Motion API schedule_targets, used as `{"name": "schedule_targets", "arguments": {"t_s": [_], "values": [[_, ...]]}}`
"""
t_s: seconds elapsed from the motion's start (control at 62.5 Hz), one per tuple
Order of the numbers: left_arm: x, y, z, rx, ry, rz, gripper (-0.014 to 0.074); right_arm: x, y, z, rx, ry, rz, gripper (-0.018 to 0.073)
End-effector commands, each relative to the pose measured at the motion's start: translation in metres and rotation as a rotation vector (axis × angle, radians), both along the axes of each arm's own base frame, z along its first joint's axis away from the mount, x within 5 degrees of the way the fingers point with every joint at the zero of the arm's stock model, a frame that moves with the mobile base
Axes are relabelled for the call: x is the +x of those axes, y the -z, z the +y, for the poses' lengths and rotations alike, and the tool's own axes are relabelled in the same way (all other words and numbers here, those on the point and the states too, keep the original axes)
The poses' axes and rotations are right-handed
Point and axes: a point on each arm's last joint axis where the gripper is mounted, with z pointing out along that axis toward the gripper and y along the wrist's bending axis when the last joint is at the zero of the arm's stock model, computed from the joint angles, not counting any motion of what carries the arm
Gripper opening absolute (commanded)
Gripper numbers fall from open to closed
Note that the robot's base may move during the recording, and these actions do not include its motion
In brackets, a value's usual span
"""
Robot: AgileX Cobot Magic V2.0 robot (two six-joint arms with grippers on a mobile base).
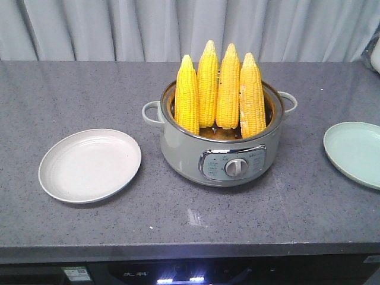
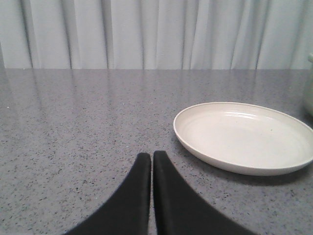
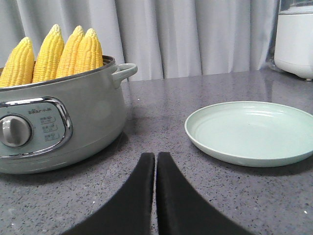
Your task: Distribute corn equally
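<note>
Several yellow corn cobs (image 1: 219,92) stand upright, tips up, in a grey-green electric pot (image 1: 190,155) at the middle of the counter. The corn (image 3: 54,54) also shows above the pot (image 3: 93,112) in the right wrist view. An empty cream plate (image 1: 89,165) lies left of the pot, an empty pale green plate (image 1: 356,153) lies to its right. My left gripper (image 2: 151,155) hovers shut over bare counter, just left of the cream plate (image 2: 244,134). My right gripper (image 3: 155,156) is shut, between the pot and the green plate (image 3: 252,132). Neither gripper shows in the front view.
The grey speckled counter (image 1: 71,95) runs back to a pale curtain (image 1: 178,29). A white appliance (image 3: 296,39) stands at the far right back corner. The counter's front edge (image 1: 190,249) lies near the camera.
</note>
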Motion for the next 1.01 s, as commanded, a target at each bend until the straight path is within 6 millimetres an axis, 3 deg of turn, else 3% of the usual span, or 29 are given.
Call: {"name": "schedule_targets", "arguments": {"t_s": [0.0, 0.991], "values": [[-0.0004, -0.0025, -0.0001, -0.005, 0.000, -0.071, -0.0007, 0.0003, -0.0034, -0.0003, -0.005, 0.005, -0.065, -0.0002], [-0.0004, -0.0025, -0.0001, -0.005, 0.000, -0.071, -0.0007, 0.0003, -0.0034, -0.0003, -0.005, 0.005, -0.065, -0.0002]]}}
